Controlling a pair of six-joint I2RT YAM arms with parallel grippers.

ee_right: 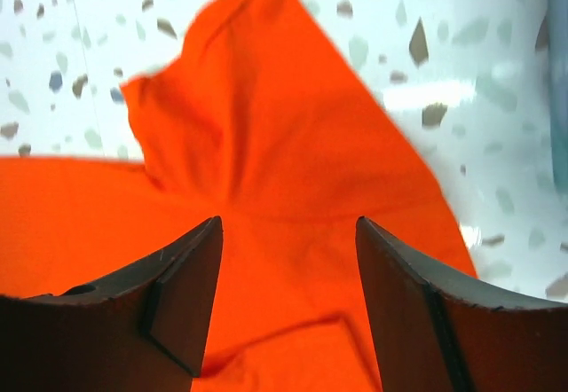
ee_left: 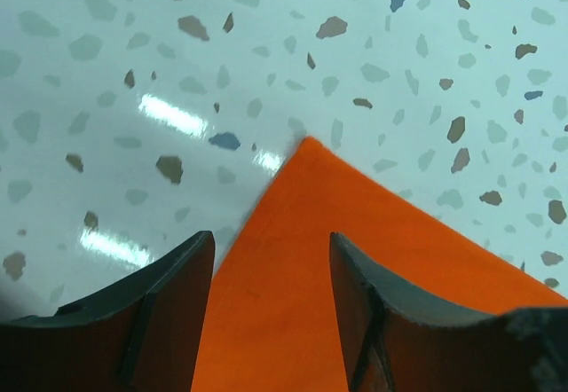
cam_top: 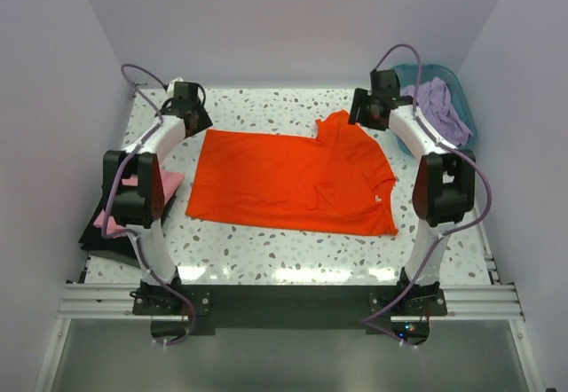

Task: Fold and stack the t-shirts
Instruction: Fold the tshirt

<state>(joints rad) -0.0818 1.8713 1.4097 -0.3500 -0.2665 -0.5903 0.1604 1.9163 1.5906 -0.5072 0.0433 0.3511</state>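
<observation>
A bright orange t-shirt (cam_top: 293, 179) lies spread flat across the middle of the table, a small white label (cam_top: 377, 199) near its right edge. My left gripper (cam_top: 193, 119) hovers open over the shirt's far left corner (ee_left: 355, 268), fingers (ee_left: 177, 294) empty. At the far right, my right gripper (cam_top: 364, 113) stands open above the shirt's sleeve (ee_right: 257, 126) with nothing held. A pink t-shirt (cam_top: 169, 182) rests folded on a black t-shirt (cam_top: 102, 232) at the left edge. The lavender t-shirt (cam_top: 439, 108) is bunched in the basket.
A teal plastic basket (cam_top: 461, 90) stands at the far right corner beside the right arm. White walls close in the table on three sides. The speckled tabletop (cam_top: 293, 250) runs bare between the shirt and the arm bases.
</observation>
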